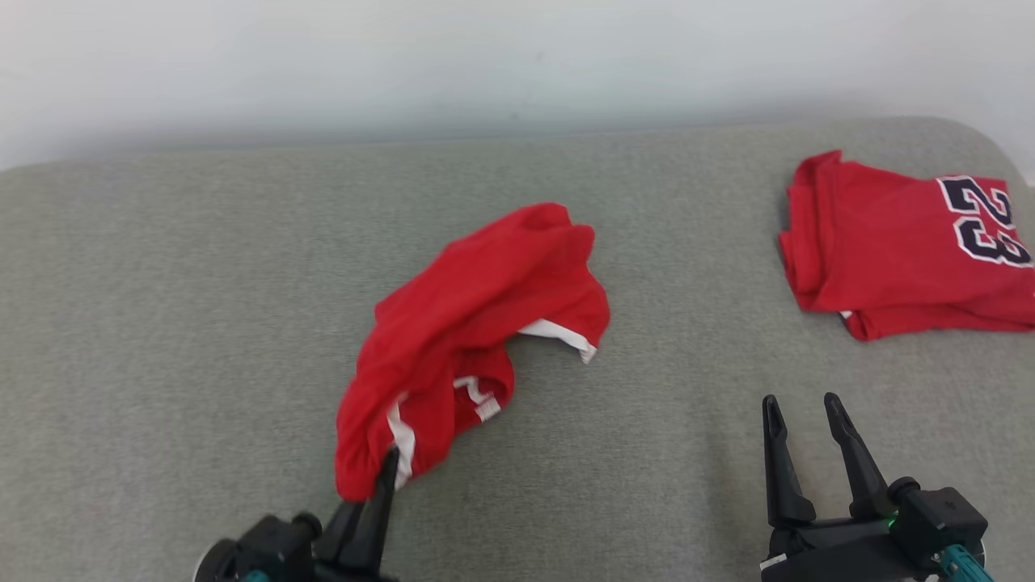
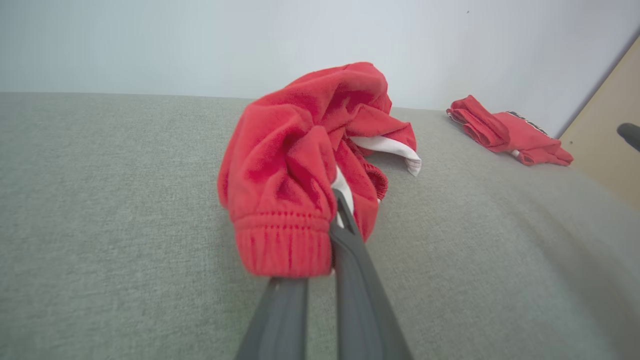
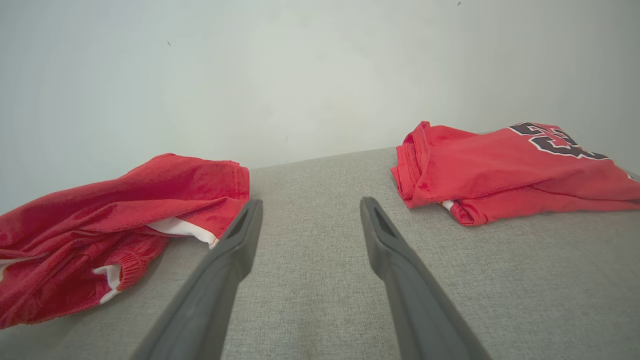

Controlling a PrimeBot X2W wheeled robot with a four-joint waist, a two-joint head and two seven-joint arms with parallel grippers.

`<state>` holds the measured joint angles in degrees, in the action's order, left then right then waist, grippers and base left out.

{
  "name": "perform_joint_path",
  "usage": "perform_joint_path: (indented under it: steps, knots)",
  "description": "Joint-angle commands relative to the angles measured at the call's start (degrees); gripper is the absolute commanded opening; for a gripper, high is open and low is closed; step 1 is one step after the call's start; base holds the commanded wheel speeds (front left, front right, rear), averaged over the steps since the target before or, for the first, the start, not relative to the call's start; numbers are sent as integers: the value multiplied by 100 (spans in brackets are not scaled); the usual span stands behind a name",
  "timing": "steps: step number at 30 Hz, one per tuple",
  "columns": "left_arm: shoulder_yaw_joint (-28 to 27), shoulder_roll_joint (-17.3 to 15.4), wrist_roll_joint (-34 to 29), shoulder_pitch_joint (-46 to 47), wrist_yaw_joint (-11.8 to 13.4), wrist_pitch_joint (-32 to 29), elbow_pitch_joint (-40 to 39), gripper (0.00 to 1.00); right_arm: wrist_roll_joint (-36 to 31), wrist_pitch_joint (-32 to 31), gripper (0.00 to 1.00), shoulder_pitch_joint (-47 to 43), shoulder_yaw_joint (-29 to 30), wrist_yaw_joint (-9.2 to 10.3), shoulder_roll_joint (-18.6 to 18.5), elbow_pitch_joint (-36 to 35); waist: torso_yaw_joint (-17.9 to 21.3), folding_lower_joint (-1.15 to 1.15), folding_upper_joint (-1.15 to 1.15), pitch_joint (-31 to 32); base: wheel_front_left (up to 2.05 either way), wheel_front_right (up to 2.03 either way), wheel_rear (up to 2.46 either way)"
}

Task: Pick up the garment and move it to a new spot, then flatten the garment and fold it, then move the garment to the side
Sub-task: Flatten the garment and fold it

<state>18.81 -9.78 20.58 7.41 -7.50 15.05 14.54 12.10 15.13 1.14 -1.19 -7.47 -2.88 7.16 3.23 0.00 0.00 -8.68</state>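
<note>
The garment [image 1: 477,323] is a crumpled red piece with white trim, lying in the middle of the grey padded surface [image 1: 202,323]. My left gripper [image 1: 386,473] is shut on its near elastic hem. In the left wrist view the two dark fingers pinch that ribbed hem [image 2: 282,245], and the garment [image 2: 310,135] bunches up behind them. My right gripper [image 1: 800,404] stands open at the lower right, apart from the cloth. The right wrist view has the right gripper [image 3: 307,212] open over bare surface, with the garment [image 3: 115,220] off to its left.
A folded red jersey [image 1: 897,250] with a dark number 23 lies at the far right; it also appears as the jersey [image 3: 500,170] and the jersey [image 2: 505,132]. A pale wall [image 1: 485,56] runs behind the surface. A tan panel [image 2: 610,130] stands at the right.
</note>
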Motion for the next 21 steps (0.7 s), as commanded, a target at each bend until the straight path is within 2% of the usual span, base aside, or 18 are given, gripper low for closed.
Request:
perform_joint_path:
  steps: [1,7,11,13,21]
  knots:
    - [102,-105,136,-131,7,15,-38,0,48,1,100,-53,4,-2,-1,8,-205,0,0,146,0,0,0]
    - [508,-661,565,-463,8,-151,-221,0,34,1,100,-123,12,-2,-2,20,-280,0,0,145,0,0,0]
    - [572,-821,639,-741,7,-224,-51,0,20,1,100,-123,18,-2,-1,40,-262,0,0,124,0,0,0]
    - [675,-872,604,-796,7,-232,162,0,-7,1,100,-129,29,-2,2,54,-273,0,0,122,0,0,0]
    - [1003,-644,943,-568,7,-25,777,0,-100,1,100,-169,60,-2,0,78,-511,0,0,248,0,0,0]
